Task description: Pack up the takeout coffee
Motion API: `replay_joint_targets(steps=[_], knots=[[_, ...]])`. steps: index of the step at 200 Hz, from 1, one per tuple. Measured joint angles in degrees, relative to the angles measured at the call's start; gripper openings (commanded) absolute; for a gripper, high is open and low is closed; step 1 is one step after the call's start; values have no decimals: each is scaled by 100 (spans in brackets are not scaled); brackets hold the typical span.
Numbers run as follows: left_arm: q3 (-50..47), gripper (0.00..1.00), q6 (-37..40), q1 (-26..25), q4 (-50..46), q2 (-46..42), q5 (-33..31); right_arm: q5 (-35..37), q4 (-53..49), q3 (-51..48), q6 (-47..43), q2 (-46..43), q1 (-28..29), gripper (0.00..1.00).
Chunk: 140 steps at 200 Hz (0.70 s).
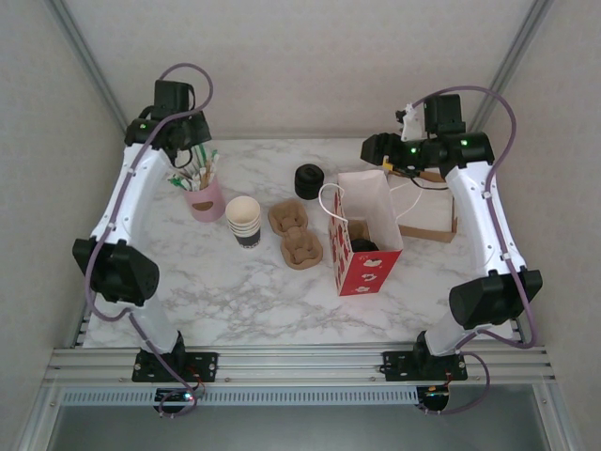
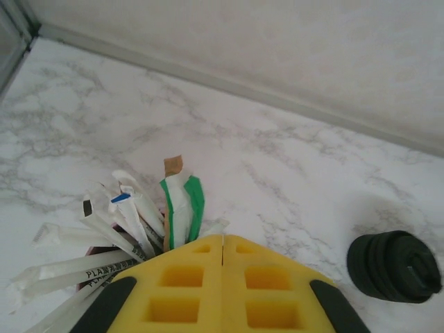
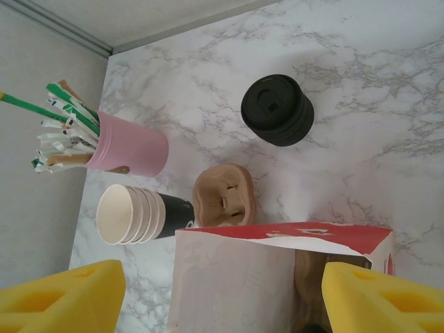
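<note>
Overhead, the red paper bag (image 1: 364, 272) stands open on the marble bench (image 1: 235, 291), and the lidded cup (image 1: 363, 247) shows dimly inside it. The nested cup stack (image 1: 244, 222) stands well to the bag's left. From the left wrist, the left fingers (image 2: 180, 291) are pressed together, holding a green straw, above the sachets (image 2: 132, 215). From the right wrist, the right fingers (image 3: 62, 295) are spread wide over the bag's mouth, holding nothing.

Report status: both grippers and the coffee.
Left gripper shut above the straw cup. Right gripper open over the red bag. Dark shape inside, possibly the coffee. Bag mouth open.
</note>
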Motion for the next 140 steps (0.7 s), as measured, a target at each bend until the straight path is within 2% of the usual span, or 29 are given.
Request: replay_joint_targets(steps=[49, 76, 115, 140], knots=[[74, 0, 103, -101, 343, -979, 219, 140, 68, -15, 70, -385, 0, 77], [133, 0, 101, -103, 518, -1375, 568, 369, 166, -129, 173, -708, 0, 78], [459, 0, 9, -175, 704, -1532, 1394, 1036, 267, -380, 358, -1316, 0, 79], [640, 0, -90, -455, 813, -1532, 1864, 1694, 245, -599, 485, -1823, 0, 80]])
